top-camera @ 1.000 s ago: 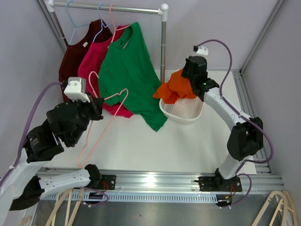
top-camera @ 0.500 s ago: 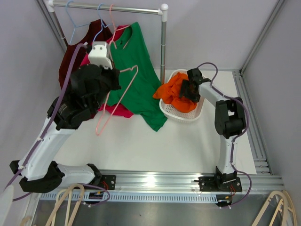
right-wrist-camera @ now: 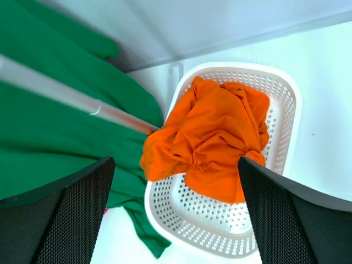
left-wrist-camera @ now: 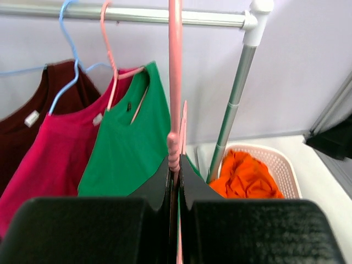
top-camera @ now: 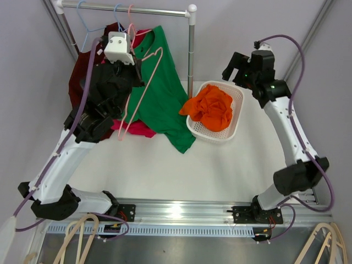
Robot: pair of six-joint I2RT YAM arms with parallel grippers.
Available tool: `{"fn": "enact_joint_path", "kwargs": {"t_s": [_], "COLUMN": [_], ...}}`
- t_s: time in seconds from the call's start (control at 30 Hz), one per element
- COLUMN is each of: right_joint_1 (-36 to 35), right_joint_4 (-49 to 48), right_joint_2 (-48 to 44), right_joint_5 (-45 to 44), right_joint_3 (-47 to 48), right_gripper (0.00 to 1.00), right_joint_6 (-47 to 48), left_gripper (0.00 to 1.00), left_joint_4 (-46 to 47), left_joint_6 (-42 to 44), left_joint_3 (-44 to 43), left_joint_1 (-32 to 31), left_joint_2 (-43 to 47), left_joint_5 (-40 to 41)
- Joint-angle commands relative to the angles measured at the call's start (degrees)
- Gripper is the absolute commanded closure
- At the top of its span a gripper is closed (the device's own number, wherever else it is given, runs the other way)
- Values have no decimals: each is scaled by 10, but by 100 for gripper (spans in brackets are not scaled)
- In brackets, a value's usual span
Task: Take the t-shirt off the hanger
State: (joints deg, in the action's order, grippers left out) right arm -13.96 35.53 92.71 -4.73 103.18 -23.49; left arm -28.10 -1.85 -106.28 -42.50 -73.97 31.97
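An orange t-shirt lies crumpled in the white basket, partly draped over its left rim; the right wrist view shows the t-shirt from above. My right gripper hangs above the basket's far side, open, its fingers wide apart with nothing between them. My left gripper is shut on a bare pink hanger, held up in front of the hanging shirts just below the rail. In the left wrist view the hanger rises straight from the closed jaws.
A clothes rail with a grey post carries a green shirt, a magenta shirt and a maroon shirt on hangers. The post stands between the shirts and the basket.
My right gripper opened, let the orange t-shirt drop into the basket, and rose up and to the right. My left arm lifted the pink hanger up towards the rail.
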Motion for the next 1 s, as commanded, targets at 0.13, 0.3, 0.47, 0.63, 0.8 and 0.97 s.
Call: {"fn": "enact_joint_path", "kwargs": {"t_s": [0.13, 0.3, 0.47, 0.63, 0.8, 0.97], "right_joint_1": [0, 0, 1, 2, 2, 2], "right_joint_4": [2, 8, 16, 19, 18, 17], "right_joint_2": [-116, -172, -198, -217, -227, -238], "right_joint_5": [-5, -9, -21, -19, -12, -7], "right_joint_3": [-54, -55, -54, -53, -48, -48], "right_gripper": [2, 2, 2, 2, 2, 2], "right_joint_6": [5, 12, 27, 31, 33, 32], "left_gripper": [99, 99, 99, 99, 99, 99], "left_joint_4": [161, 140, 149, 164, 176, 196], "left_joint_6": [87, 109, 137, 156, 131, 123], "left_joint_3": [-7, -146, -274, -353, -348, -350], "left_joint_1": [17, 21, 23, 44, 73, 93], "left_joint_2": [-77, -217, -317, -390, -398, -418], "left_joint_5": [-57, -37, 10, 52, 39, 6]}}
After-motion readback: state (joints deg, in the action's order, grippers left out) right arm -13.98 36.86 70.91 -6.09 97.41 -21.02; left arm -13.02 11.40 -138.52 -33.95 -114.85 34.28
